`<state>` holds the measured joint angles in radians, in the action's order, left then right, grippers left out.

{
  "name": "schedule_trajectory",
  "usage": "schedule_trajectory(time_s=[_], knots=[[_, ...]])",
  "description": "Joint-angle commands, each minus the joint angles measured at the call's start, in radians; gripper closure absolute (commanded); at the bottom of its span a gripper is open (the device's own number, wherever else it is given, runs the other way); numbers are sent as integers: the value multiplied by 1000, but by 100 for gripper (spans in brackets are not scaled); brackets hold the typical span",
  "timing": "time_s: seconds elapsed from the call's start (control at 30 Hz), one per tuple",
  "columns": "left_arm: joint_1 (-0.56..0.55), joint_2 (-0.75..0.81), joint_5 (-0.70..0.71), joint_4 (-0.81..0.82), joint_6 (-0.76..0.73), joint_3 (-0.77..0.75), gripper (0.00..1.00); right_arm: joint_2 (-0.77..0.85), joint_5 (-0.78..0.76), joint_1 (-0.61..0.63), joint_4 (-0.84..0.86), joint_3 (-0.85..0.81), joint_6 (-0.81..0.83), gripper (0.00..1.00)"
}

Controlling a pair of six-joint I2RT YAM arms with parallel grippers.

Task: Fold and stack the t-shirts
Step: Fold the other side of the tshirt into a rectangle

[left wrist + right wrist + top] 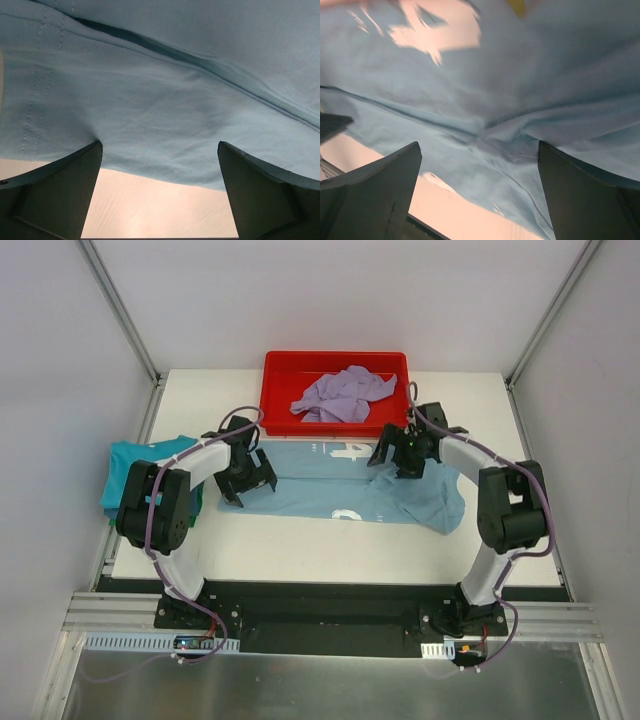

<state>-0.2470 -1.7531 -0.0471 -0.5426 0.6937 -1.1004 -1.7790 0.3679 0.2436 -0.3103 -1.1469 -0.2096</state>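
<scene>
A light blue t-shirt (340, 490) with white lettering lies partly folded across the middle of the table. My left gripper (247, 477) is open over its left end; in the left wrist view (159, 150) the cloth (165, 100) lies flat between and beyond the fingers. My right gripper (405, 453) is open over the shirt's right part; in the right wrist view (479, 150) wrinkled cloth (485, 120) lies between the fingers. A folded teal shirt (140, 465) lies on a dark green one (197, 503) at the left edge. A lavender shirt (343, 393) lies crumpled in the tray.
A red plastic tray (282, 380) stands at the back centre of the white table (330, 550). Metal frame posts (120, 305) rise at the back corners. Grey walls close in both sides.
</scene>
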Motion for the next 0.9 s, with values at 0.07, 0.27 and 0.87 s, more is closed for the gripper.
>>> schedule_trajectory(time_s=[0.07, 0.27, 0.87], knots=[[12, 44, 36, -28, -13, 60, 1, -117, 45, 59, 85, -246, -33, 2], [12, 98, 41, -37, -17, 74, 1, -159, -42, 69, -2, -375, 18, 2], [-26, 51, -43, -54, -131, -245, 1, 221, -251, 48, -233, 130, -62, 4]])
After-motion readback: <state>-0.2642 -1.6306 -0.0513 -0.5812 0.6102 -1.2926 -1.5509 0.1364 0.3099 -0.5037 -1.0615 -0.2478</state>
